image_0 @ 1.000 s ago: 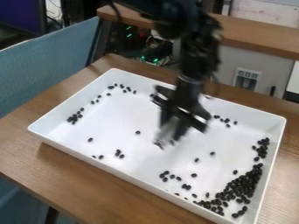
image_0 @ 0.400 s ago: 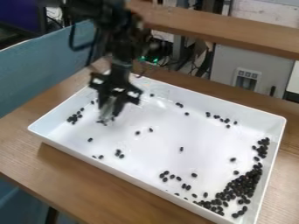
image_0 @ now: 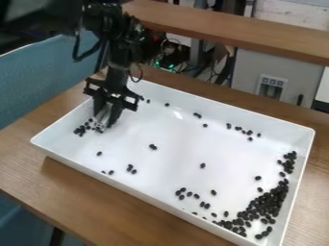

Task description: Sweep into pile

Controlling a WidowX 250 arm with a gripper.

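Wooden table (image_0: pixel 96 202), dark beans (image_0: pixel 270 199), tray (image_0: pixel 167 178) partly behind hand (image_0: pixel 105 124)

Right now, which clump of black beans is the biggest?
The clump of beans at the lower right corner of the tray: it's densely crowded, with far more beans than any other clump.

Single high camera, angled downward, mid-distance

Pincer (image_0: pixel 103 126) hanging down, upper left.
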